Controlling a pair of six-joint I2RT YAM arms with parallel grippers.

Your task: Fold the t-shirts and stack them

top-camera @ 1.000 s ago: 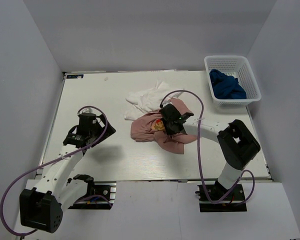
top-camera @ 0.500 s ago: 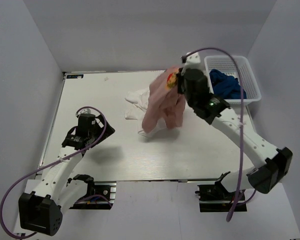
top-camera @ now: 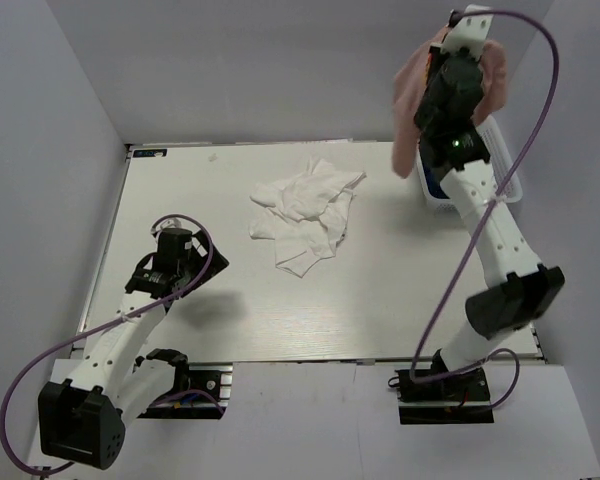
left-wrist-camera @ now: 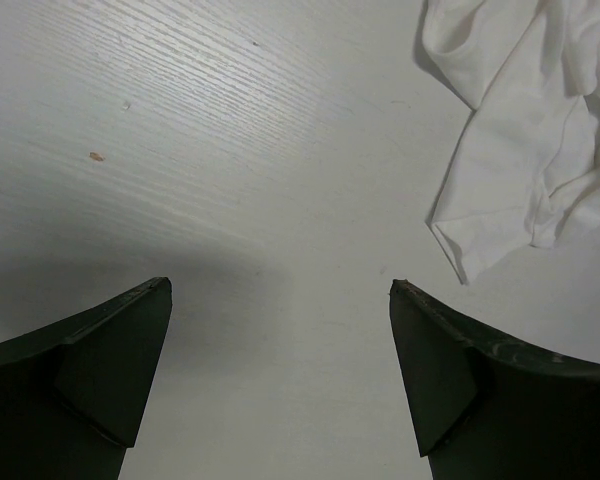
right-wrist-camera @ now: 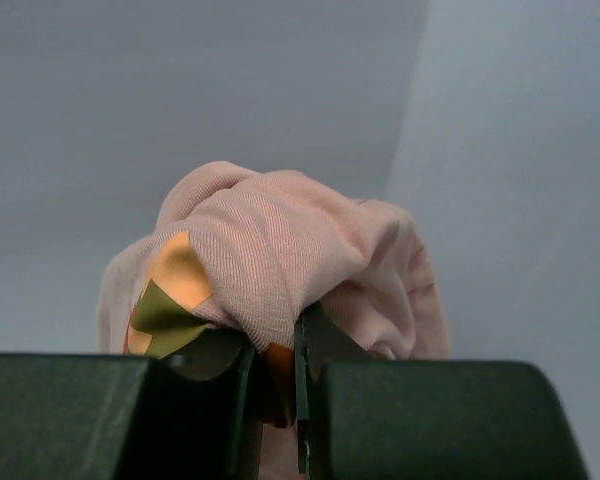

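right hand (right-wrist-camera: 276, 352) pinching pink t-shirt (right-wrist-camera: 280, 240), aloft

White t-shirt (top-camera: 305, 212): crumpled, spread loosely, lying at centre toward the far side. Pink t-shirt (top-camera: 410, 105): bunched, held high at far right, hanging limp (yellow-orange print (right-wrist-camera: 175, 275) beside the pinched fold). Navy t-shirt (top-camera: 430, 183): far right, mostly hidden.

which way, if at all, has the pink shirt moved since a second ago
Yes: the pink t-shirt went from beside the white t-shirt up toward the basket.

Pink t-shirt (right-wrist-camera: 280, 240) has orange print (right-wrist-camera: 177, 272); white t-shirt (top-camera: 305, 205) is plain
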